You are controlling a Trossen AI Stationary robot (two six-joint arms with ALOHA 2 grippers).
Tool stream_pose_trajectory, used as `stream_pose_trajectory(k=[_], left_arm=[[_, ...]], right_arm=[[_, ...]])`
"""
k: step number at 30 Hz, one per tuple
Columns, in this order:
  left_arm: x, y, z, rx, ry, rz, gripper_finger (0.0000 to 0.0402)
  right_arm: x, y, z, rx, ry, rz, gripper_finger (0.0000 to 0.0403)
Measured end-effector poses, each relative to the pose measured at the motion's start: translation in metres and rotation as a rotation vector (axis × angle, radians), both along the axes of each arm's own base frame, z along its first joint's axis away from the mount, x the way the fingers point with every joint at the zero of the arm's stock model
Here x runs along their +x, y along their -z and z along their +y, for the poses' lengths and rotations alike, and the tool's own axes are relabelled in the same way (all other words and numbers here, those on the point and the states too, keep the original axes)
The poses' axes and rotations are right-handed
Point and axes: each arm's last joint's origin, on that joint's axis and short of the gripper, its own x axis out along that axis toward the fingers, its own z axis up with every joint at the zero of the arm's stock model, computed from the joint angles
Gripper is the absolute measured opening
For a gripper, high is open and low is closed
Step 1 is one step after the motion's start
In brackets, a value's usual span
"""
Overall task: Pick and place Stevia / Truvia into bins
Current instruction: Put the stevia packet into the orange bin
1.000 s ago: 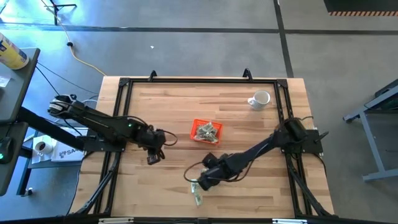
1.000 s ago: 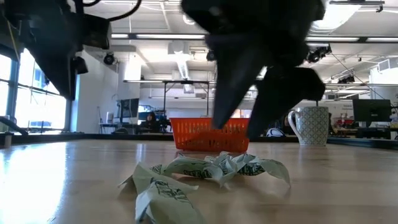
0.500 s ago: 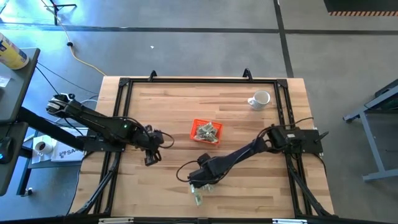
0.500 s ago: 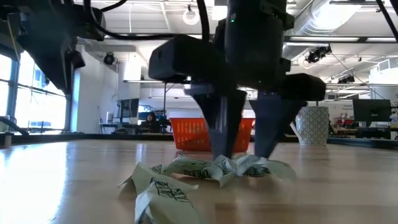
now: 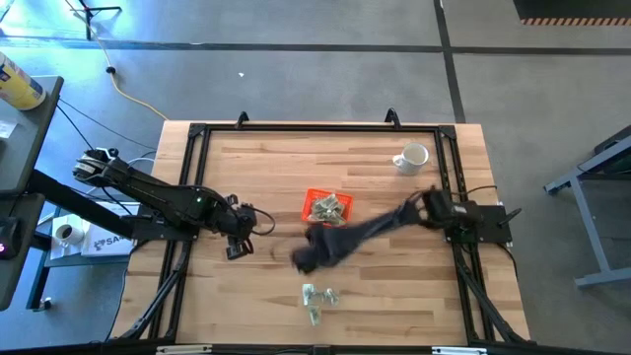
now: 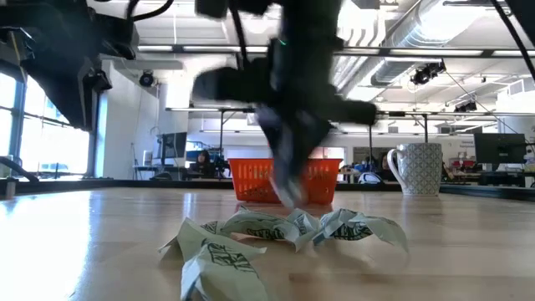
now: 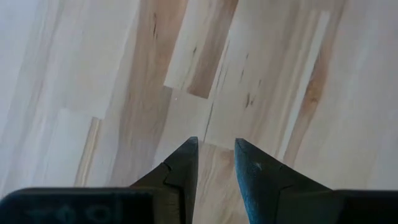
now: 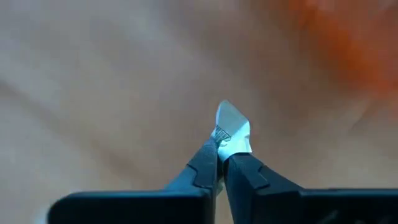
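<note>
Several pale green and white Stevia sachets (image 5: 317, 298) lie in a loose pile (image 6: 284, 230) on the wood near the table's front edge. The orange bin (image 5: 327, 208) stands at mid-table with sachets inside. My right gripper (image 5: 304, 260) hangs between the pile and the bin, blurred, shut on one sachet (image 8: 231, 124). My left gripper (image 5: 237, 250) hovers open over bare wood left of the bin, with nothing between its fingers (image 7: 186, 162). My right gripper pinches one sachet by an end (image 8: 227, 139) between its two fingertips. The rest of the sachet sticks out beyond the tips. It is lifted clear of the table.
A white mug (image 5: 412, 158) stands at the far right, also seen right of the bin (image 6: 415, 167). A black frame (image 5: 197, 133) runs along the table's edges. Bare wood lies around the left gripper and right of the pile.
My right gripper came down onto the sachet pile with its fingers apart, shut on one sachet, then rose and swung toward the far edge and the bin with it. The pile's right end has shifted a little.
</note>
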Motion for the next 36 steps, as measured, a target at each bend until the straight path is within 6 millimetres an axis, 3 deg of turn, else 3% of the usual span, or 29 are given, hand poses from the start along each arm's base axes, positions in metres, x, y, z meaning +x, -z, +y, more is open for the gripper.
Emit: stream_pose_trajectory(k=[3, 6, 11, 15, 17, 20, 24, 29, 36], left_arm=[[0.000, 0.000, 0.000, 0.002, -0.025, 0.002, 0.0138], [0.001, 0.000, 0.000, -0.005, -0.046, -0.013, 0.0138], [0.006, -0.002, -0.001, -0.019, -0.054, -0.071, 0.0138], [0.012, -0.005, -0.003, -0.040, -0.056, -0.136, 0.0138], [0.014, -0.005, -0.004, -0.054, -0.066, -0.155, 0.0138], [0.016, -0.004, -0.005, -0.082, -0.075, -0.156, 0.0138], [0.024, 0.000, -0.010, -0.124, -0.028, -0.159, 0.0138], [0.048, 0.013, -0.028, -0.147, 0.192, -0.234, 0.0138], [0.088, 0.037, -0.060, -0.115, 0.519, -0.449, 0.0138]], right_arm=[[-0.007, -0.053, -0.037, -0.112, 0.001, -0.080, 0.0007], [-0.019, -0.076, -0.076, -0.184, 0.006, -0.019, 0.0013], [-0.020, -0.083, -0.125, -0.078, -0.121, 0.029, 0.0003], [-0.013, -0.060, -0.127, -0.006, -0.197, 0.094, 0.0029], [-0.010, -0.051, -0.123, 0.002, -0.218, 0.115, 0.0060], [-0.011, -0.056, -0.114, -0.016, -0.253, 0.107, 0.0123], [-0.021, -0.063, -0.090, -0.170, -0.271, 0.168, 0.0219], [-0.044, -0.088, -0.035, -0.254, -0.325, 0.142, 0.0306], [-0.082, -0.085, 0.057, -0.226, -0.305, 0.107, 0.0324]])
